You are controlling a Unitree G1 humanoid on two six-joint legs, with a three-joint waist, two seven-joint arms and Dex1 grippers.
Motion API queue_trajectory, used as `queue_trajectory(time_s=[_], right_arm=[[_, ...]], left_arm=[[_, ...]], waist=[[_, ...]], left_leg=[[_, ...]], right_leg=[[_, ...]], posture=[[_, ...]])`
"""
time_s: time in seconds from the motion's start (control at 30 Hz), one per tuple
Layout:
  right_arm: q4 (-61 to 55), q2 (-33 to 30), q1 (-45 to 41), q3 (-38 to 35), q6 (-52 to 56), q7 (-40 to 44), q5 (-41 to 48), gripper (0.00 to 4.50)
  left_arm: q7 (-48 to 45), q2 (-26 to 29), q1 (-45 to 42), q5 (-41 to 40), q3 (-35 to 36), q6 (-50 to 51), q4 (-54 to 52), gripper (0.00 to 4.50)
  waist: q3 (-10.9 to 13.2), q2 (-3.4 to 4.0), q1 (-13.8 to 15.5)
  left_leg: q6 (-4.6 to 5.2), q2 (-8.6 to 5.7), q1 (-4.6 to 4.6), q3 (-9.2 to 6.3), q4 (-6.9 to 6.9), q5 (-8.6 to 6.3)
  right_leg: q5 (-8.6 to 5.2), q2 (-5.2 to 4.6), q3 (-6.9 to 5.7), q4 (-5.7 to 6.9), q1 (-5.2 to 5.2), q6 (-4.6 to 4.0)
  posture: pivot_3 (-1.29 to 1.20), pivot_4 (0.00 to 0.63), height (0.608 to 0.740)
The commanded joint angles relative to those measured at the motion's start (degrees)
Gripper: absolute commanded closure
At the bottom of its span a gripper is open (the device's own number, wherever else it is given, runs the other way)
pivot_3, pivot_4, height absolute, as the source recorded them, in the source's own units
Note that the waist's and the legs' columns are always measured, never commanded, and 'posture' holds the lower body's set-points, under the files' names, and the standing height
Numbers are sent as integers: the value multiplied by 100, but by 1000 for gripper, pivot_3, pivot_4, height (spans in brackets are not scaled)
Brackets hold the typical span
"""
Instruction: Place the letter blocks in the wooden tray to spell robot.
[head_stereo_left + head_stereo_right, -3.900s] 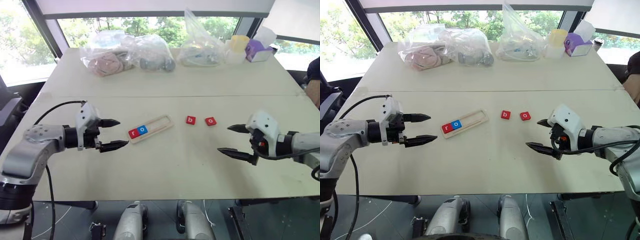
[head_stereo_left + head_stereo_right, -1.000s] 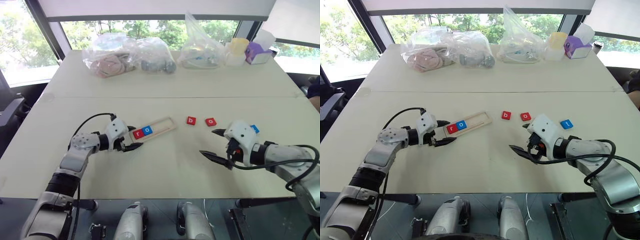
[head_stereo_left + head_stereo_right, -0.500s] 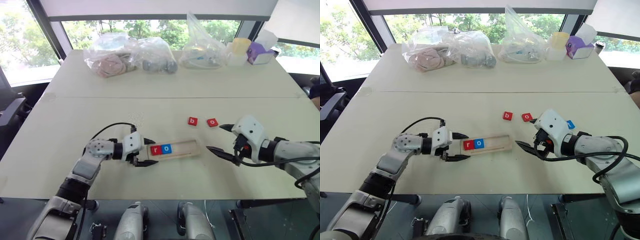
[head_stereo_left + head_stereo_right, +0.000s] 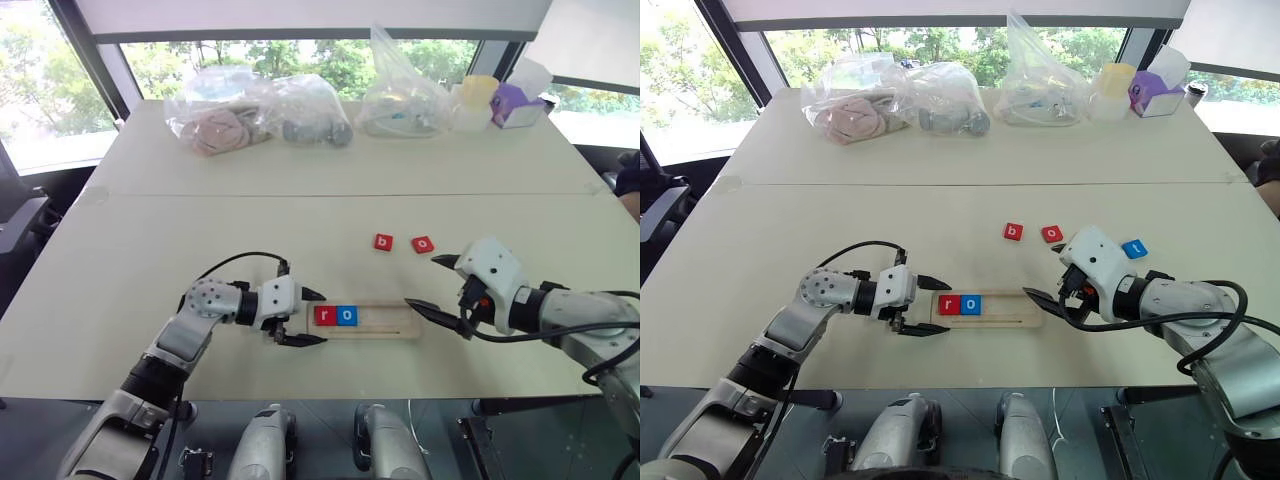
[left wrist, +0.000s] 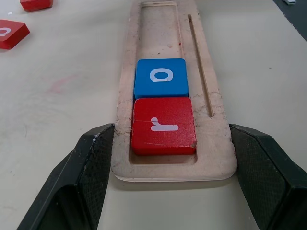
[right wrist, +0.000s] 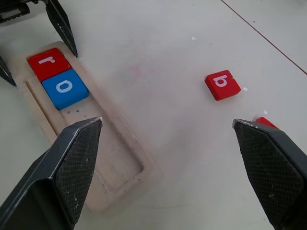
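The wooden tray lies across the table near its front edge. A red "r" block and a blue "o" block sit side by side at its left end. My left gripper is shut on that end, with one finger on each long side. Farther back on the bare table lie a red "b" block and a red "o" block. A blue "t" block lies behind my right hand. My right gripper hangs open and holds nothing, just past the tray's right end.
Several clear plastic bags of odds and ends line the table's far side. A yellow cup and a purple box stand at the far right. A seam crosses the table behind the loose blocks.
My left gripper has dragged the tray to the right and nearer the front edge, turning it from a slant to lie straight across. The right gripper has stayed open and moved a little to the left.
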Motion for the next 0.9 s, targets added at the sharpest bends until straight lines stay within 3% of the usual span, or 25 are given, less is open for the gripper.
queue_trajectory(time_s=[0.03, 0.6, 0.63, 0.67, 0.9], right_arm=[[-183, 19, -80, -28, -42, -36, 29, 0], [-132, 68, -212, 158, -88, -79, -8, 0], [-134, 73, -209, 162, -90, -83, -11, 0], [-134, 82, -207, 173, -92, -91, -18, 0], [-158, 133, -174, 193, -99, -112, -55, 0]], left_arm=[[118, 49, 154, 305, -230, 135, 57, 1343], [390, 224, 264, 342, -294, 811, -552, 1343], [411, 237, 259, 358, -299, 815, -563, 301], [429, 248, 257, 375, -301, 788, -556, 50], [432, 269, 257, 368, -315, 661, -475, 50]], waist=[[0, 0, 5], [-1, 1, 6], [-1, 1, 6], [-1, 0, 5], [-1, 1, 0]], left_leg=[[0, 0, 0, 0, 0, 0], [0, 0, 0, -1, 1, 0], [0, 0, 0, -1, 1, 0], [0, 0, 0, -1, 1, 0], [0, 1, 0, -1, 0, 0]], right_leg=[[0, 0, 0, 0, 0, 0], [-10, -1, 0, 0, 1, 16], [-10, -1, 0, 0, 1, 16], [-11, -1, 0, 0, 1, 17], [-9, 0, 0, 0, -1, 14]], posture=[[0, 150, 740], [0, 150, 740], [0, 150, 740], [0, 150, 740], [0, 150, 740]])
